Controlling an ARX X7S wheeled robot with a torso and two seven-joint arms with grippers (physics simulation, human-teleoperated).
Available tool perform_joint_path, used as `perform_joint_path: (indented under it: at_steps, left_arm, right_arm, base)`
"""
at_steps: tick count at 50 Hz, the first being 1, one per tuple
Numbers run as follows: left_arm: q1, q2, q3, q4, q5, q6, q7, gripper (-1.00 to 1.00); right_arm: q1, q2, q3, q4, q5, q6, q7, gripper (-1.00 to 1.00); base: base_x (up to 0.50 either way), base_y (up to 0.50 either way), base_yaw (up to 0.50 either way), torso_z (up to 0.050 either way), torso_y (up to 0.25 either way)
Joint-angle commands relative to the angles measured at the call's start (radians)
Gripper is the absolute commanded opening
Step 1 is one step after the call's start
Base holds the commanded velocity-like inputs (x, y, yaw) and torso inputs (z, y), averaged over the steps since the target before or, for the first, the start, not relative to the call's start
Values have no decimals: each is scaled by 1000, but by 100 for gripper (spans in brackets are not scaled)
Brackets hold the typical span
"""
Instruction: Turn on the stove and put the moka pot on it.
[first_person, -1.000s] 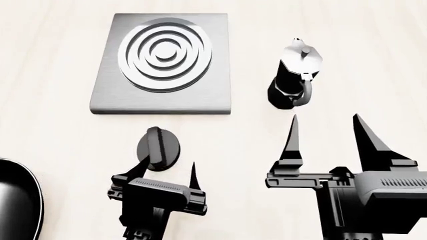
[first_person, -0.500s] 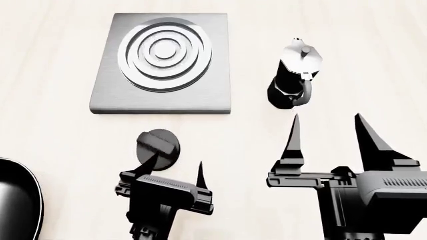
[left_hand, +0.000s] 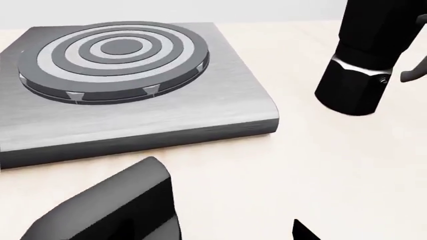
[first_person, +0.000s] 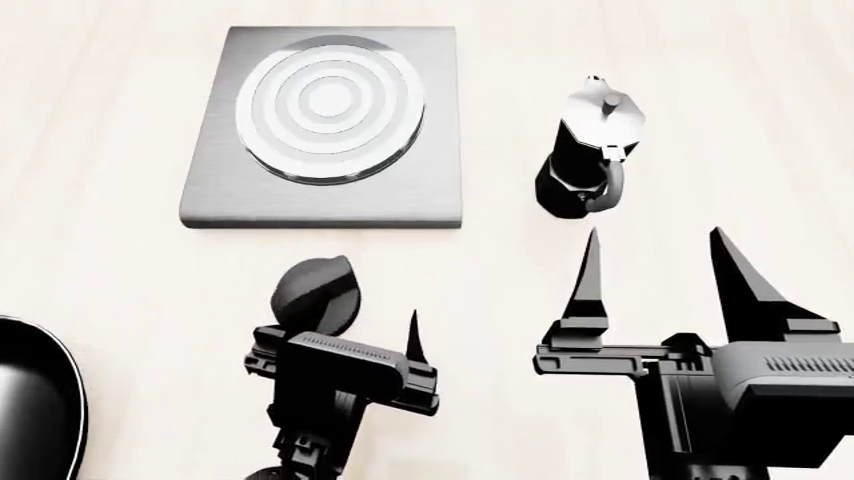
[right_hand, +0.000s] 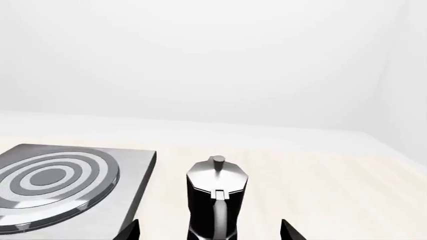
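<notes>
The stove is a grey plate with pale burner rings at the far left. Its black ridged knob lies in front of it, ridge tilted. My left gripper is open just in front of the knob, not holding it. In the left wrist view the knob fills the near corner, with the stove and the moka pot beyond. The moka pot stands upright right of the stove, handle towards me. My right gripper is open just short of it. The right wrist view shows the pot centred between the fingertips.
A black frying pan sits at the near left edge of the head view. The pale wooden tabletop runs around everything. A white wall stands behind the table in the right wrist view.
The knob's ridge has turned from upright to tilted. My left gripper has moved slightly forward and right. The burner rings look paler. The right arm has not moved.
</notes>
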Motion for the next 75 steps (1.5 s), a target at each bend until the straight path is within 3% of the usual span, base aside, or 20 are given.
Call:
perform_joint_path:
  at_steps: [1,34,57,67,75]
  left_arm:
    - [-34,5,1,-3,1,-12,-6,100]
    - [-62,-11,-2,56,-24,-57,-28,100]
    - [46,-77,12,247,-21,-73,-70,100]
    - [78,-116,-43,302,-31,-60,-91,100]
    - [102,-136,-69,285,-37,-18,-87,100]
  right_arm:
    - [0,5,-4,5,4,-6,5,100]
    - [0,19,-15,12,13,-18,22,100]
    - [6,28,-26,12,18,-13,34,100]
    - [8,29,-43,27,10,-19,37,100]
    - [59,49,26,24,64,18,29,100]
  base:
    - [0,0,0,0,0]
    - [0,0,0,0,0]
    - [0,0,0,0,0]
    - [0,0,0,0,0]
    - [0,0,0,0,0]
